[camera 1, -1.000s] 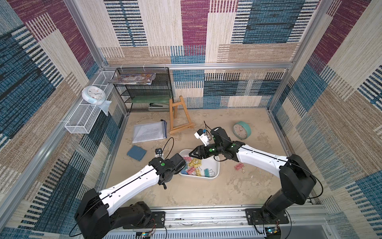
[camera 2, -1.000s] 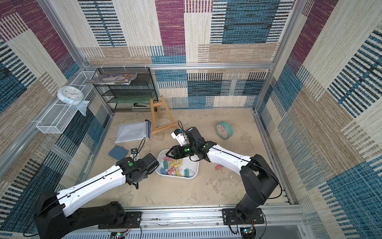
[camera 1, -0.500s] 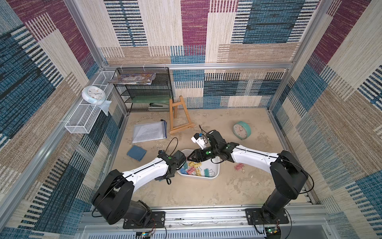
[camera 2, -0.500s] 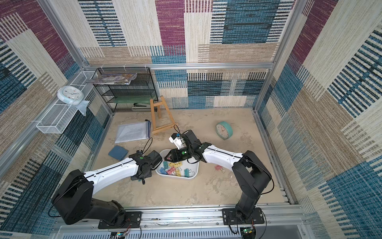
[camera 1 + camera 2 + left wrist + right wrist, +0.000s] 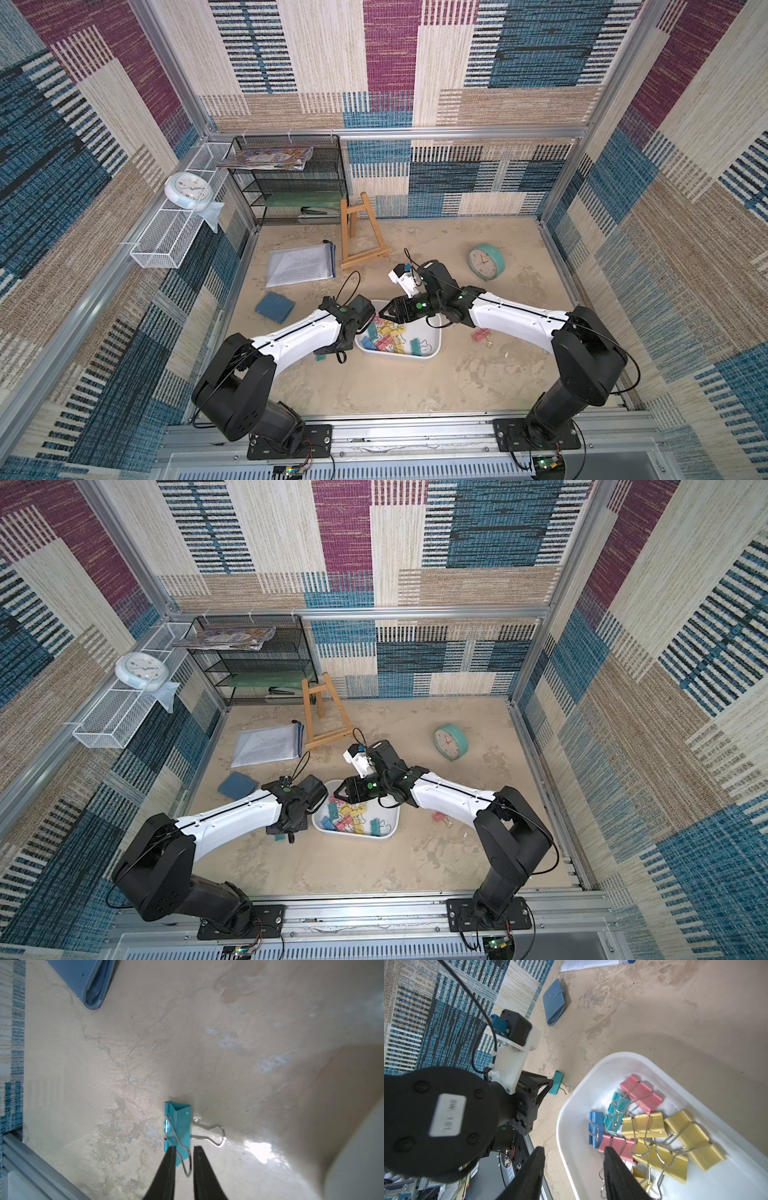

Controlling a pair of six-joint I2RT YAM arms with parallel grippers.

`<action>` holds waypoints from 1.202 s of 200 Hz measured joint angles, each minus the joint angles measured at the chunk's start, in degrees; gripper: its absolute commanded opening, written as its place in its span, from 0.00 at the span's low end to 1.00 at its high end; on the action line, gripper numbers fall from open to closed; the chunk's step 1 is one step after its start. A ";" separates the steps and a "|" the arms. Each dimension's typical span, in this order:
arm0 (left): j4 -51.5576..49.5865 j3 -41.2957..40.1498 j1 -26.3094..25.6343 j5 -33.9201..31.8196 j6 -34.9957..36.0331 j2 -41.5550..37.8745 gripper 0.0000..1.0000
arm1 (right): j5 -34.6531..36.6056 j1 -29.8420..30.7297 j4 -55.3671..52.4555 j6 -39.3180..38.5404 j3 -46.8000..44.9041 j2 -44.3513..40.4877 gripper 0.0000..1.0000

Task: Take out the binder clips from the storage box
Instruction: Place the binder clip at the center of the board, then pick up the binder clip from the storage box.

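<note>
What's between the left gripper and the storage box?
A teal binder clip on the tabletop at the left gripper's tips, then bare surface to the storage box rim: right wrist view.

The mottled beige tabletop [image 5: 415, 386] is carrying a white plastic tub [image 5: 430, 334], teal binder clip [image 5: 321, 356] at its eight o'clock, pink binder clip [image 5: 481, 335] at three.

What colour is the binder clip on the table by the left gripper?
Teal clip, silver wire handles; clearest in the left wrist view.
</note>
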 measured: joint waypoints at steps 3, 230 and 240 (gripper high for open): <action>-0.09 0.39 0.04 0.04 0.07 -0.37 0.32 | 0.17 -0.09 -0.02 -0.13 -0.09 -0.24 0.51; 3.67 28.59 -16.33 17.79 8.66 18.93 0.37 | 22.29 -7.87 -3.23 8.39 -22.08 -24.52 0.63; 3.69 29.24 -16.48 18.01 9.97 19.98 0.35 | 22.71 -8.26 -3.26 8.83 -22.84 -25.33 0.63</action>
